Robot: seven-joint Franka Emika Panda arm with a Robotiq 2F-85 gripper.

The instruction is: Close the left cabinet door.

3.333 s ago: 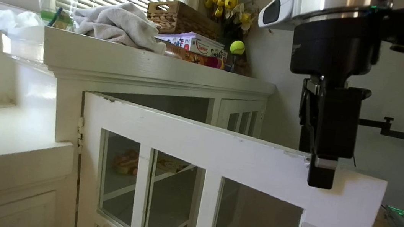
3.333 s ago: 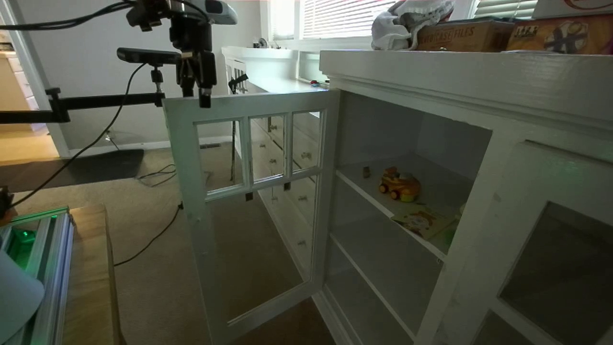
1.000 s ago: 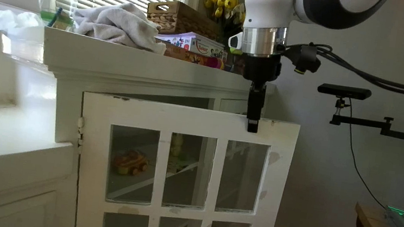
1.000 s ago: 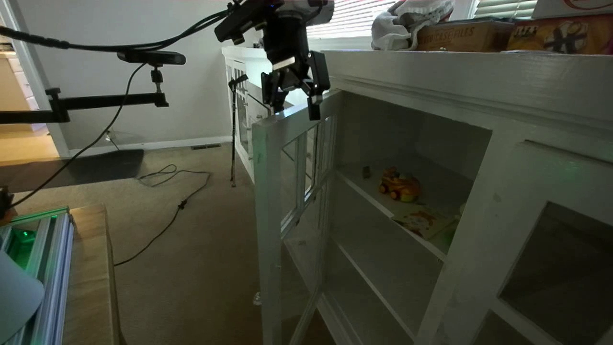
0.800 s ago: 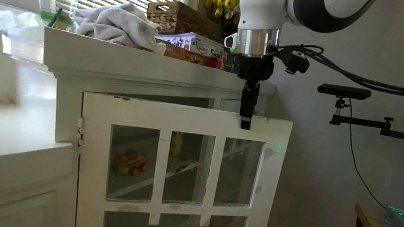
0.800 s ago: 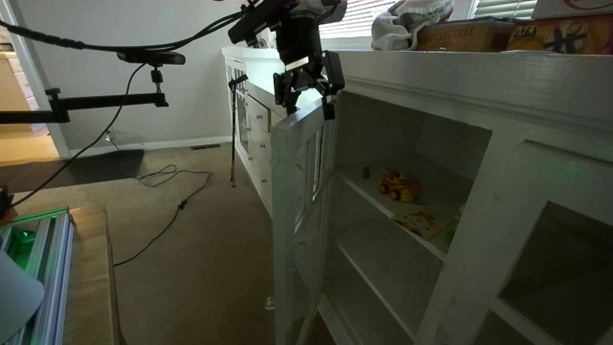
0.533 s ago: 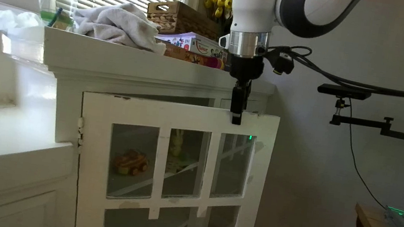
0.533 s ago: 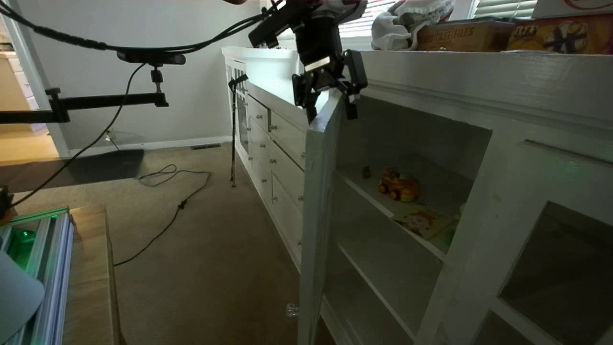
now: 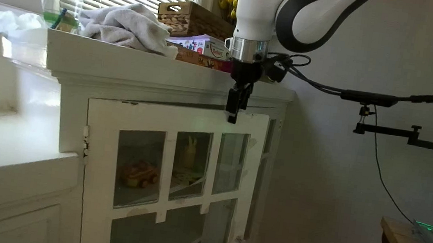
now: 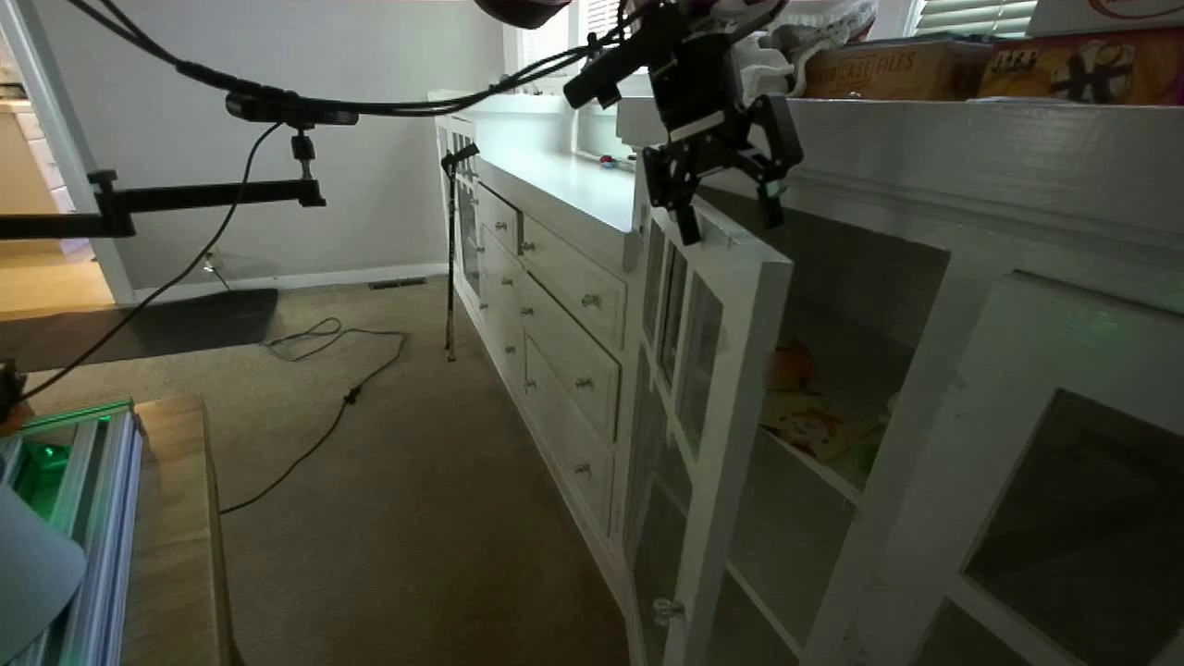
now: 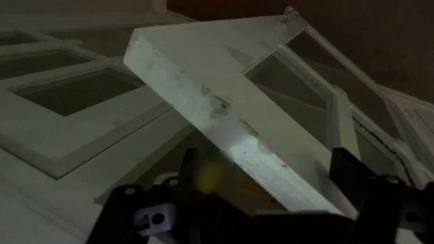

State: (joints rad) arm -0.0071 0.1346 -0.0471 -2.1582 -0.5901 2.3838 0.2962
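Observation:
The left cabinet door (image 9: 100,165) is white with glass panes and stands ajar, its free side away from the frame. It also shows in an exterior view (image 10: 740,435) and in the wrist view (image 11: 193,61). My gripper (image 10: 731,225) is open and straddles the door's top edge near its free side. One finger is on the outer face, the other on the inner side. In the wrist view the fingers (image 11: 264,166) stand wide apart; the right one is close to or touching the outer face. The near finger also shows in an exterior view (image 9: 232,117).
The matching door (image 10: 1008,416) is shut beside the opening. An orange toy (image 9: 139,174) is inside on a shelf. Boxes (image 10: 897,69), a towel (image 9: 128,28) and a basket (image 9: 196,20) sit on the cabinet top. A camera arm (image 9: 385,130) stands by the wall.
The door has swung a long way inward toward the cabinet, from wide open to ajar. My gripper has travelled with it, still around its top edge.

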